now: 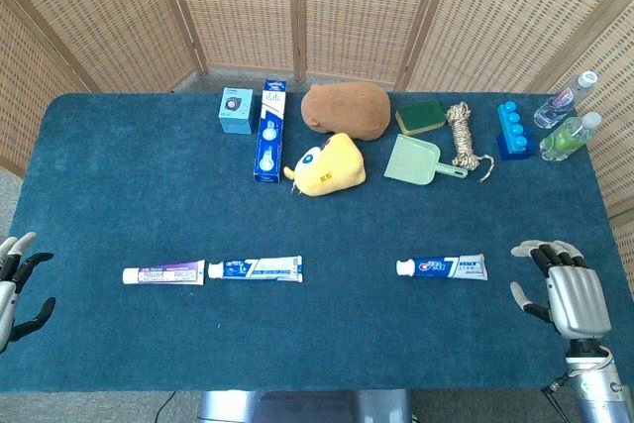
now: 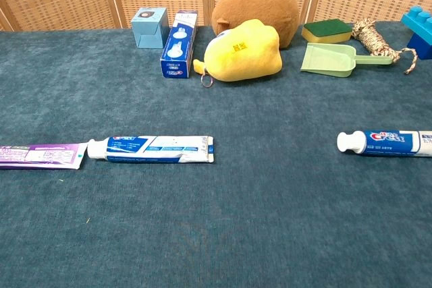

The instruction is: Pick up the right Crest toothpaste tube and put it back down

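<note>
The right Crest toothpaste tube (image 1: 443, 267) (image 2: 388, 143) lies flat on the blue cloth, white cap pointing left. A second Crest tube (image 1: 256, 268) (image 2: 151, 149) lies further left, next to a purple tube (image 1: 163, 273) (image 2: 39, 155). My right hand (image 1: 563, 292) hovers near the table's right front edge, fingers spread, holding nothing, a short way right of the right tube. My left hand (image 1: 17, 279) shows at the left edge, fingers apart and empty. The chest view shows neither hand.
Along the back stand a small blue box (image 1: 236, 110), a boxed toothpaste (image 1: 268, 130), a brown plush (image 1: 346, 109), a yellow plush (image 1: 326, 165), a green dustpan (image 1: 416, 160), a sponge (image 1: 421, 117), rope (image 1: 463, 135), blue blocks (image 1: 514, 130) and bottles (image 1: 569, 136).
</note>
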